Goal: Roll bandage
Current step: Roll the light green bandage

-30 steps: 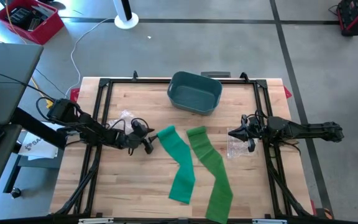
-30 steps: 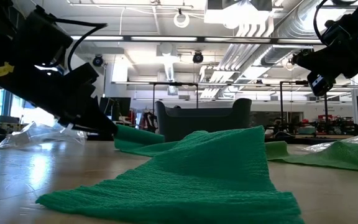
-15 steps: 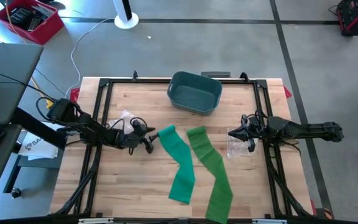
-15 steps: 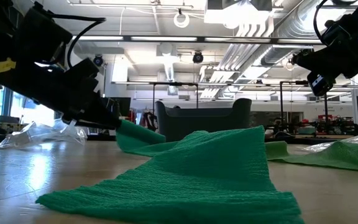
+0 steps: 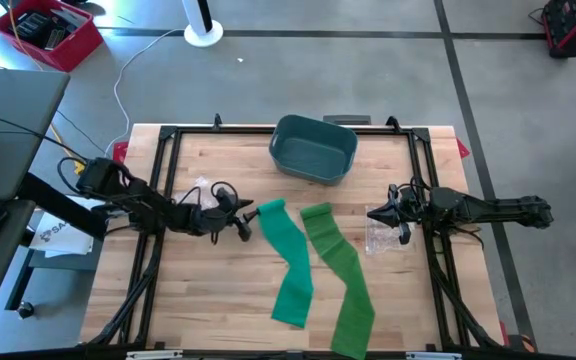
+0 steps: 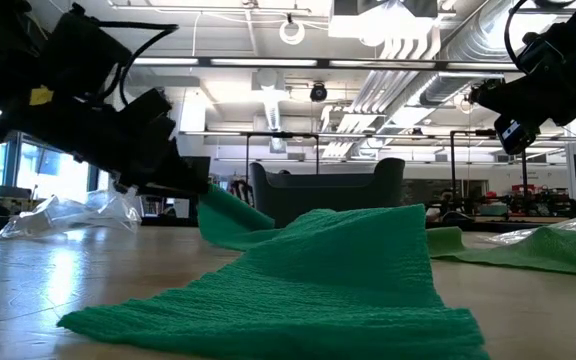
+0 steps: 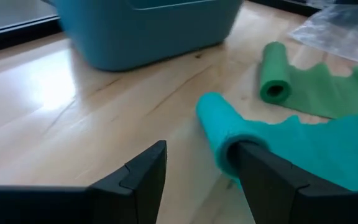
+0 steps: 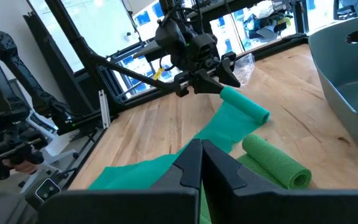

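Observation:
Two green bandages lie side by side on the wooden table, each rolled up at its far end. My left gripper point(image 5: 246, 218) stands open at the left end of the teal bandage's roll point(image 5: 269, 210), coming in nearly level from the table's left. That bandage's loose length point(image 5: 293, 275) stays spread on the table. The greener bandage point(image 5: 346, 280) rests flat, with its roll point(image 7: 273, 73) lying on the wood. My right gripper point(image 5: 383, 213) waits shut at the table's right side, above the surface, touching nothing. My left gripper meets the teal roll at its open left end point(image 7: 229, 155). One fingertip point(image 7: 253, 155) sits at the roll's core and seems to go into it; how far is hidden by the roll. The other finger point(image 7: 145, 171) stands free. The rolled end point(image 6: 223, 205) is raised off the wood.
A blue-grey bin point(image 5: 313, 147) stands at the far middle of the table. Crumpled clear plastic point(image 5: 200, 187) lies behind my left gripper and under my right one point(image 5: 380, 238). Black frame rails run along the table's left and right sides.
My left gripper has gone a little toward the table's right and upward, staying open. The teal bandage's rolled end has risen with it off the wood, while the loose length has stayed where it lay.

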Controlling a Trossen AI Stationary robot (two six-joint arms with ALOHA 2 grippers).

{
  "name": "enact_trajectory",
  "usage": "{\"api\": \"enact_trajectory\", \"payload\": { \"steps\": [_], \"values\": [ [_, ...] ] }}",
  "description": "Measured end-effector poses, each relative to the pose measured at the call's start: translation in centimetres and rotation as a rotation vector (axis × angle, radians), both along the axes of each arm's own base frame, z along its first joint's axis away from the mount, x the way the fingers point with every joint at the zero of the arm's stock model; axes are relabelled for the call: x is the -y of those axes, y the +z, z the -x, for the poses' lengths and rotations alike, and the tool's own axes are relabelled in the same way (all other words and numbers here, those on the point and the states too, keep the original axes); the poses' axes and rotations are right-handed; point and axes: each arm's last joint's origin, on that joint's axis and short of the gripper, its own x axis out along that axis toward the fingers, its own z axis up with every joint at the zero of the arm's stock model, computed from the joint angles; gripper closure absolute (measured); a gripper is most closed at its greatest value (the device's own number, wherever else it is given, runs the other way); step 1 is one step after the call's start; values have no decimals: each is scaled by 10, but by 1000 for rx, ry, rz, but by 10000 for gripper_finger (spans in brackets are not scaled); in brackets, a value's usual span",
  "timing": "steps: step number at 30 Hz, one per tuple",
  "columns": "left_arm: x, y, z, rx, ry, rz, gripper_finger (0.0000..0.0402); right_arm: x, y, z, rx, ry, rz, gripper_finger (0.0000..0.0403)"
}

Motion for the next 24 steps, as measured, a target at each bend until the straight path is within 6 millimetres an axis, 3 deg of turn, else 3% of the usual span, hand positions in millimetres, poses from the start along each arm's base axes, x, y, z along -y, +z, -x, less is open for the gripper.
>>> {"api": "enact_trajectory", "payload": {
  "steps": [11,24],
  "values": [
    [-15,18,-25,36,-61,-14,284,0,0,0,0,0,0,402],
    [-36,16,-25,29,-52,59,375,0,0,0,1,0,0,402]
  ]
}}
